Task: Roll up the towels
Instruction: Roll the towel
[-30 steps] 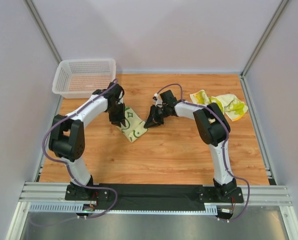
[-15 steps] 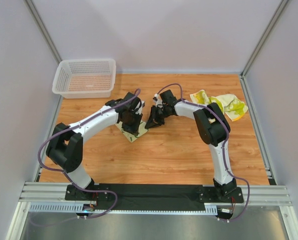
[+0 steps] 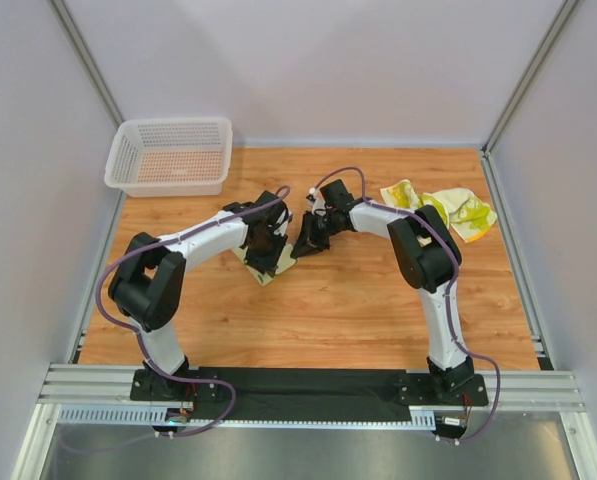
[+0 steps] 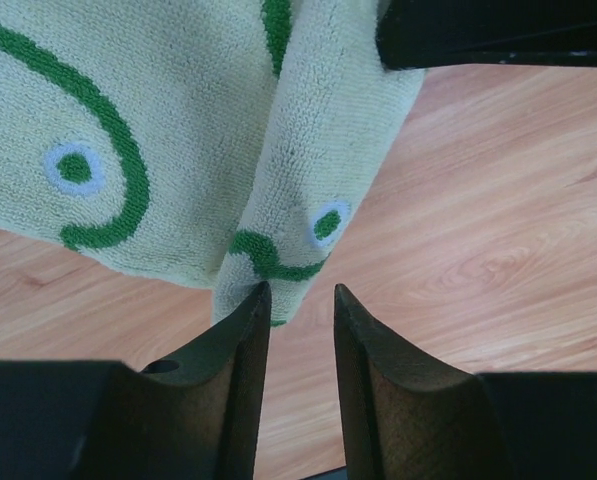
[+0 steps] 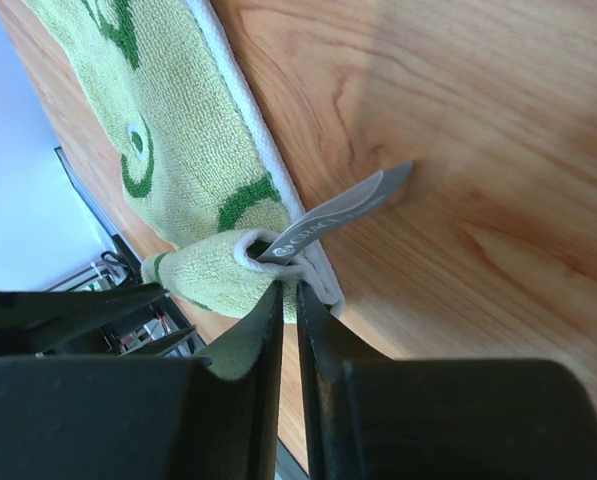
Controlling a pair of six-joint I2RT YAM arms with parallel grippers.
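The left gripper is sliding rightward across the towel in the middle of the table, now hovering at the curled fold, jaws slightly apart, gripping nothing. The right gripper is pinching the curled corner beside its grey tag, jaws clamped on cloth. I'd say the rolling is only starting, and the spare towels are waiting far right.

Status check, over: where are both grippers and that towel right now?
Left gripper open, tips at the towel fold. Right gripper shut on its curled corner. Towel barely rolled. Crumpled towels and basket stand apart.
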